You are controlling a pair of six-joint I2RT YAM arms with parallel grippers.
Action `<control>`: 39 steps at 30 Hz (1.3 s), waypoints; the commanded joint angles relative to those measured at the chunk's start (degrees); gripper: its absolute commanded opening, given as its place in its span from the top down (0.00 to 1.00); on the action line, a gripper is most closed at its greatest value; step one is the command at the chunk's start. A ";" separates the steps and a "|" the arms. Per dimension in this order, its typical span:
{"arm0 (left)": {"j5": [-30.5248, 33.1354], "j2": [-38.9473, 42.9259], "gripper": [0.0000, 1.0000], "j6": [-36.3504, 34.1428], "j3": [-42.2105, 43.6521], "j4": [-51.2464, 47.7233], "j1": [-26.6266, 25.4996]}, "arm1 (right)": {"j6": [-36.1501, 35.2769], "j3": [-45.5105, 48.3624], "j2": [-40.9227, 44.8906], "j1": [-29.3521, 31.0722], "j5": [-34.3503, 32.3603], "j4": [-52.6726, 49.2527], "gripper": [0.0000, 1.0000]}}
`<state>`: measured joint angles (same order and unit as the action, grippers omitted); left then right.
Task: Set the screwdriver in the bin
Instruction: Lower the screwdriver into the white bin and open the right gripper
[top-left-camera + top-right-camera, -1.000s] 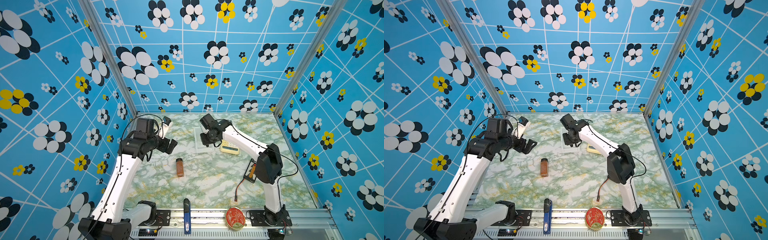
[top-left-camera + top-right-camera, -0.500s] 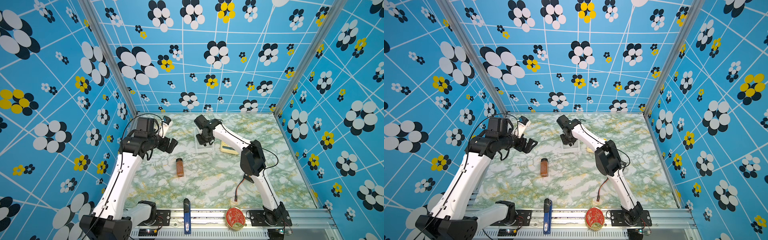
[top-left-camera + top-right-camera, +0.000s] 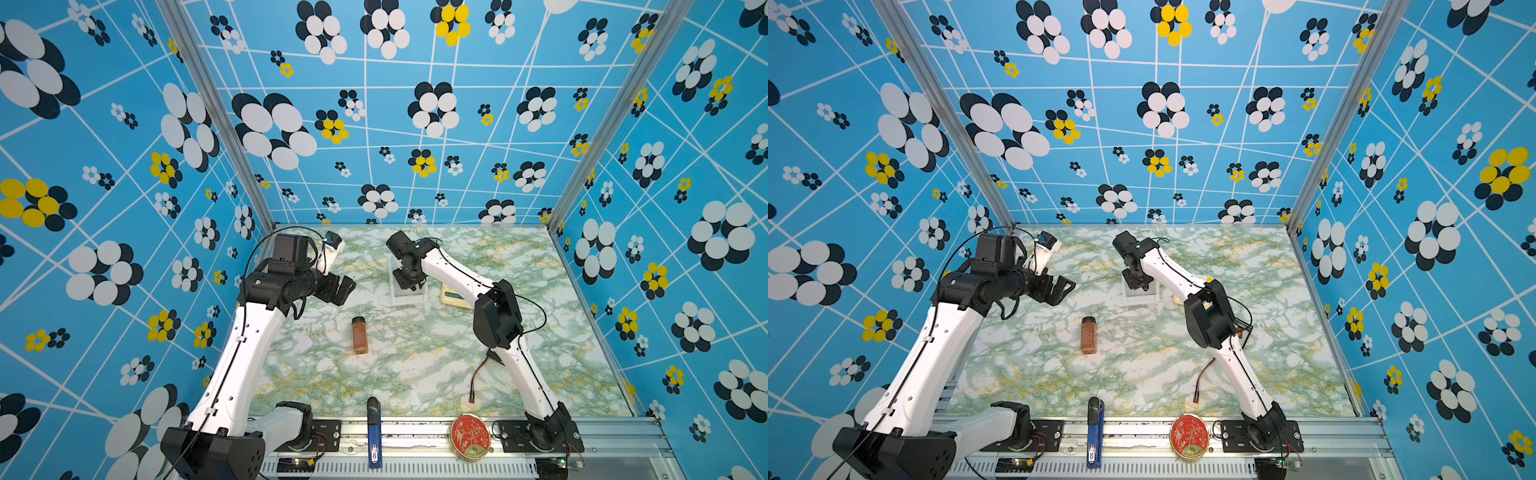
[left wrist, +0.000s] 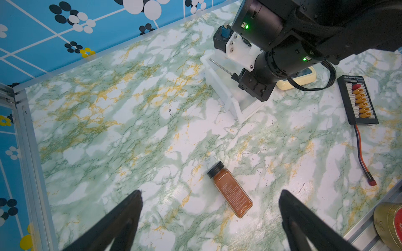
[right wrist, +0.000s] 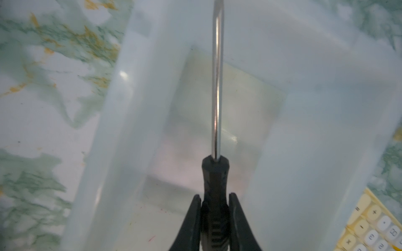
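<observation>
top views high, looking down, right wrist close over bin, left wrist farther

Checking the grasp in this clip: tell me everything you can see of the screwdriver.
The screwdriver is slim: a black ribbed handle, plastic by its look, and a thin shiny silver shaft, seemingly metal. The right tool is shut on the handle, pressing it from both sides. The shaft points straight out ahead of the tool, over the inside of the translucent white bin. Its tip runs out of the right wrist view; whether it touches the bin I cannot tell.
</observation>
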<state>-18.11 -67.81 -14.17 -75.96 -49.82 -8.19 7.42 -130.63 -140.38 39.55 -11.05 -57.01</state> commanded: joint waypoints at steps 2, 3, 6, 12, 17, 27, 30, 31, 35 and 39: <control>-1.23 -0.16 0.01 0.64 -1.67 -1.04 0.63 | -0.81 -2.12 -2.22 -0.45 -1.28 -2.15 0.87; -1.30 -0.20 0.01 0.64 -1.58 -1.01 0.63 | -0.76 -2.13 -2.42 -0.45 -1.28 -2.20 0.86; -1.47 -0.11 0.01 0.73 -1.45 -0.89 0.72 | -0.75 -2.44 -3.17 -0.46 -0.97 -2.31 0.86; -1.91 0.09 0.01 1.07 -0.97 -0.63 0.72 | -0.34 -2.69 -4.51 -0.53 -1.14 -2.71 0.85; -2.19 0.11 0.01 1.17 -1.22 -0.55 0.78 | -0.06 -2.79 -5.13 -0.53 -0.85 -2.69 0.84; -2.72 0.16 0.01 1.42 -0.98 -0.43 0.83 | -0.06 -3.05 -5.58 -0.53 -1.08 -3.10 0.74; -2.96 0.16 0.01 1.52 -0.96 -0.34 0.82 | -0.09 -3.62 -5.52 -0.53 -1.09 -3.41 0.72; -3.06 0.10 0.01 1.60 -1.08 -0.30 0.81 | -0.11 -3.87 -5.52 -0.53 -1.21 -3.58 0.71; -3.34 -0.05 0.01 1.69 -1.26 -0.28 0.81 | -0.05 -5.34 -5.15 -0.52 -1.61 -4.39 0.67; -3.50 -0.12 0.01 1.78 -1.05 -0.17 0.83 | 0.28 -7.28 -4.04 -0.54 -2.00 -5.60 0.66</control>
<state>-20.21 -67.81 -13.08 -75.99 -49.80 -7.86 7.05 -135.74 -144.62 39.29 -11.81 -59.88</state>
